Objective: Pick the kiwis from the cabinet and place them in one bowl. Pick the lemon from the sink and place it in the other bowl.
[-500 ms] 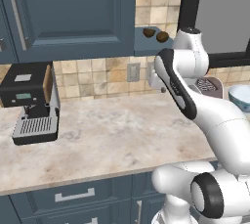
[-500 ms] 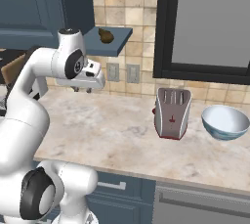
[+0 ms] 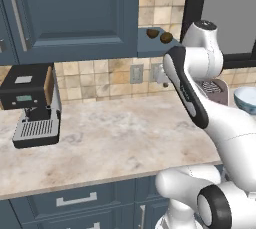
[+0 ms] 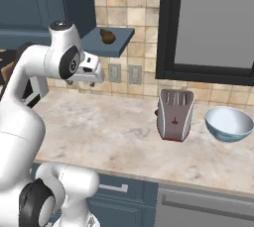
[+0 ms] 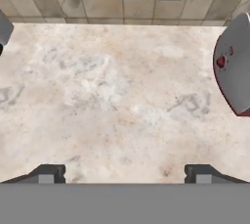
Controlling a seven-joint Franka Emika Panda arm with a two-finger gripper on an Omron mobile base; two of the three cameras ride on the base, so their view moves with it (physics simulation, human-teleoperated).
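Kiwis (image 3: 159,35) sit on the cabinet (image 3: 75,13) shelf above; my gripper (image 5: 125,173) hangs over the counter (image 5: 112,96), fingers wide apart, empty.

My bench (image 3: 120,138) is pale marbled stone, running wall to wall under a backsplash (image 4: 124,3) of beige and tan tiles. Two grey outlets (image 4: 124,74) sit in the tiles just above the bench. To the right of the outlets a dark-framed window (image 4: 211,23) shows flat grey. A black and silver coffee machine (image 3: 32,105) stands on the bench well to the left of the outlets, and a silver toaster (image 4: 174,115) with red trim stands below the window. Slate-blue drawers (image 3: 75,200) with silver bar handles run beneath the bench. The light is even and soft.
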